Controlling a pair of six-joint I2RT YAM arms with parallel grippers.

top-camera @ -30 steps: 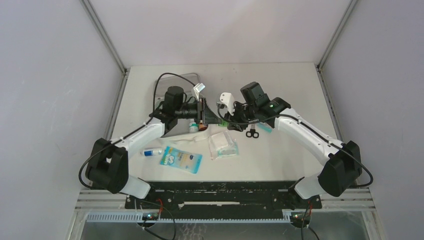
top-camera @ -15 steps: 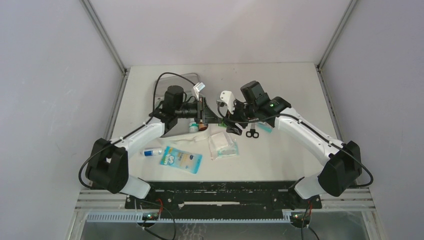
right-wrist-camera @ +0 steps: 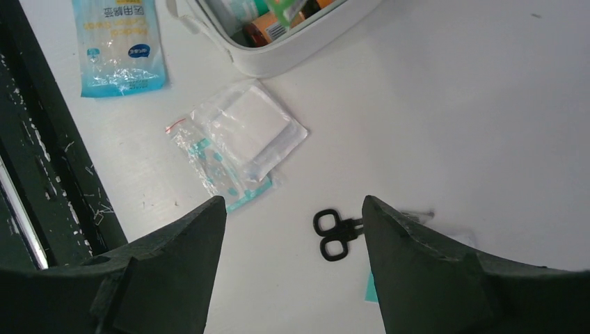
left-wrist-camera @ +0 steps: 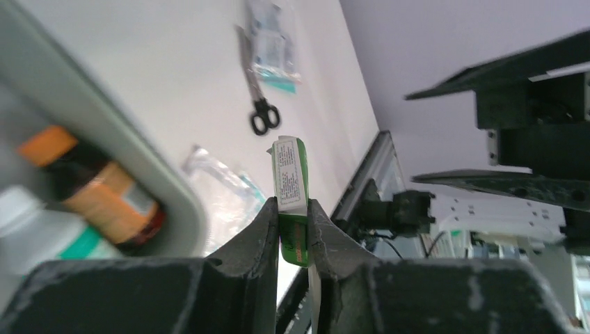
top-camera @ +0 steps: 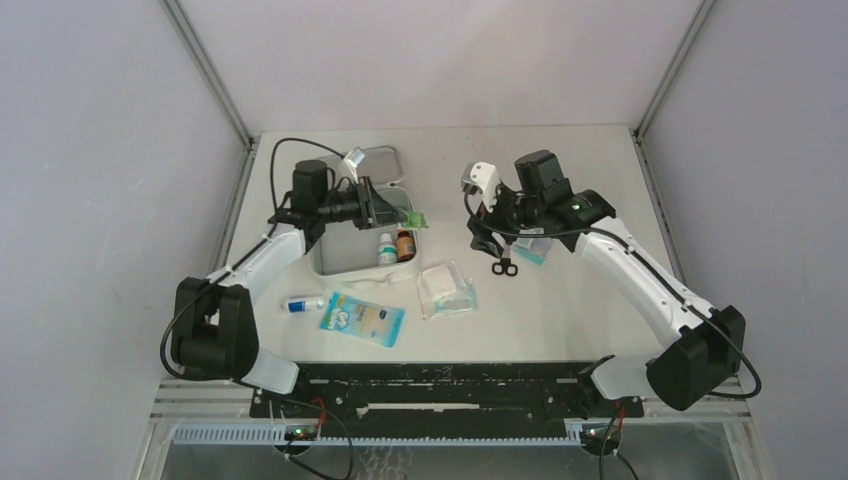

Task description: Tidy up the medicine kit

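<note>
White and soft-walled with rounded corners, the medicine kit lies open on the tabletop directly beneath the left gripper, its grey-lined lid folded flat behind. That gripper hovers above the kit's right rim, clamped on a small green-and-white carton held edge-up between its fingers. Below it, in the kit's near right corner, a brown bottle with an orange cap lies beside a white bottle with a green band. The right gripper hangs with its fingers spread wide and empty, well off the kit's right wall, with the tabletop beneath it. Black-handled scissors lie just under that gripper, and a clear crinkled plastic pouch holding a white square pad lies ahead of it, near the kit's front wall. A glossy blue-and-white flat packet lies farther off, close to the tabletop's near edge.
</note>
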